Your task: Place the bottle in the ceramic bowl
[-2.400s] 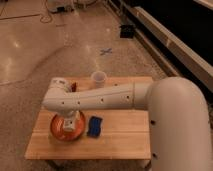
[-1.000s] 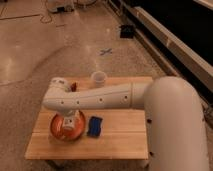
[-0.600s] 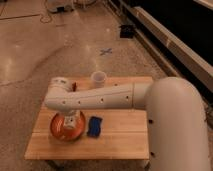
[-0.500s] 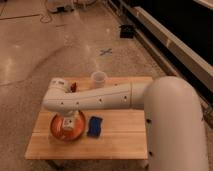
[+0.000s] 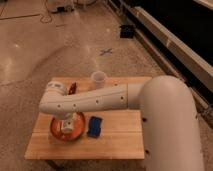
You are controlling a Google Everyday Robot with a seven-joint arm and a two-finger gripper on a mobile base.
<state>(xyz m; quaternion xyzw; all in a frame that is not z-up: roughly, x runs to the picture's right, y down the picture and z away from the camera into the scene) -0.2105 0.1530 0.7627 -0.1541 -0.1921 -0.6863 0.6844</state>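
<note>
Gripper (image 5: 68, 123) down over the orange bowl (image 5: 56, 131) at the near left of the wooden counter (image 5: 115, 142); arm reaching across from the right. Cannot tell from this view how the gripper is set. No bottle can be made out beneath the gripper; whether one is inside the bowl, resting on the bowl floor or hanging just above it: cannot tell. Blue packet (image 5: 95, 126) just right of the gripper, outside the bowl. White cup (image 5: 98, 80) well behind and to the right. Small reddish item (image 5: 73, 88) behind, apparently the bottle, partly hidden by the arm.

Judgement: bottle apparently not yet placed, going by the reddish item behind, but the inside of the bowl cannot be confirmed. Left to do, if so: reach the bottle, grasp it, carry it to the bowl and release it.
</note>
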